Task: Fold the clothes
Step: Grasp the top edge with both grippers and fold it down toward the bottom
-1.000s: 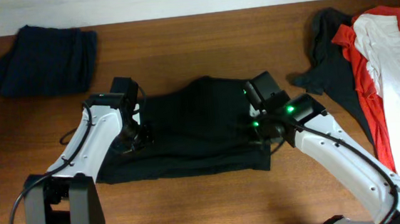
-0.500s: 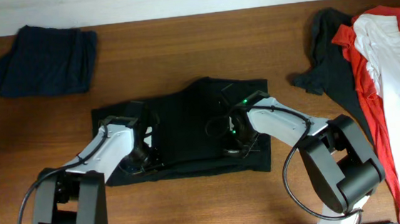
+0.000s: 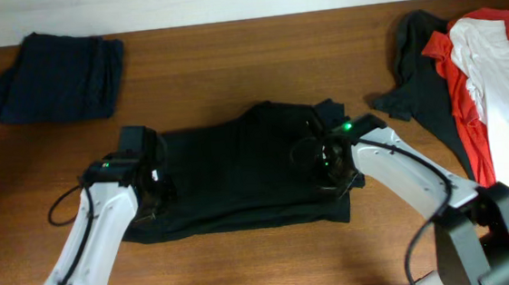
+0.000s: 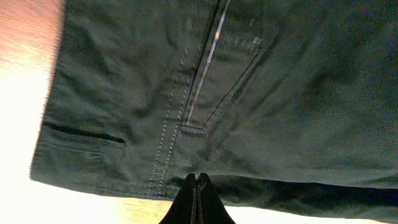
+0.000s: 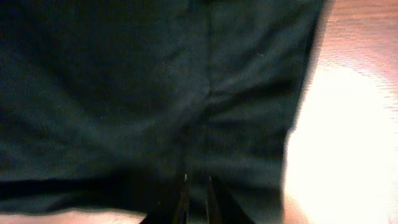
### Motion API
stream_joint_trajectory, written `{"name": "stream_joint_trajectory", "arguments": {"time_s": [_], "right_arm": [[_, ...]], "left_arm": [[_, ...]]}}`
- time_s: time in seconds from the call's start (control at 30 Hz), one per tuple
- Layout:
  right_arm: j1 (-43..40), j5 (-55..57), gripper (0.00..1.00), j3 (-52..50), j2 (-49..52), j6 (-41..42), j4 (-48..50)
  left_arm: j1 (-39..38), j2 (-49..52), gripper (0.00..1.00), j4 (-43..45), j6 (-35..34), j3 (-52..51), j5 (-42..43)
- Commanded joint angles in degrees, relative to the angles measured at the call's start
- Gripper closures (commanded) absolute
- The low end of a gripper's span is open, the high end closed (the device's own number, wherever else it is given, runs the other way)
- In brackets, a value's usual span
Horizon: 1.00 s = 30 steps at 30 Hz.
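A black garment [image 3: 239, 171] with stitched seams and a pocket lies flat across the middle of the table. My left gripper [image 3: 154, 194] is over its left end. In the left wrist view the jaws [image 4: 196, 178] are shut with nothing between them, tips at the garment's [image 4: 249, 93] near hem. My right gripper [image 3: 326, 160] is over the garment's right end. In the right wrist view its fingers [image 5: 196, 182] are nearly together, tips on the dark cloth [image 5: 155, 93], and the picture is blurred.
A folded navy garment [image 3: 54, 76] lies at the back left. A pile of unfolded clothes sits at the right edge: a black shirt [image 3: 413, 75], a red one [image 3: 458, 90] and a white one [image 3: 506, 95]. Bare wood [image 3: 246, 271] runs along the front.
Both grippers dipped toward the garment's front edge half a second ago and have now moved outward to its two ends. The garment has stayed flat in about the same place.
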Motion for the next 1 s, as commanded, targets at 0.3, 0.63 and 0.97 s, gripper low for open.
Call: {"name": "stream_joint_trajectory", "arguments": {"time_s": [0.3, 0.63, 0.97], "right_arm": [[-9.77, -4.0, 0.96, -14.05, 1.49, 3.39, 6.43], [-13.51, -10.67, 0.76, -3.54, -8.11, -6.29, 7.28], [-10.58, -2.54, 0.96, -3.58, 12.5, -5.84, 14.71]], "left_arm": [[5.6, 20.44, 1.0, -2.29, -2.25, -0.76, -1.33], [4.96, 1.86, 0.95, 12.76, 6.58, 4.66, 14.08], [9.18, 27.76, 1.0, 19.63, -0.5, 4.66, 4.72]]}}
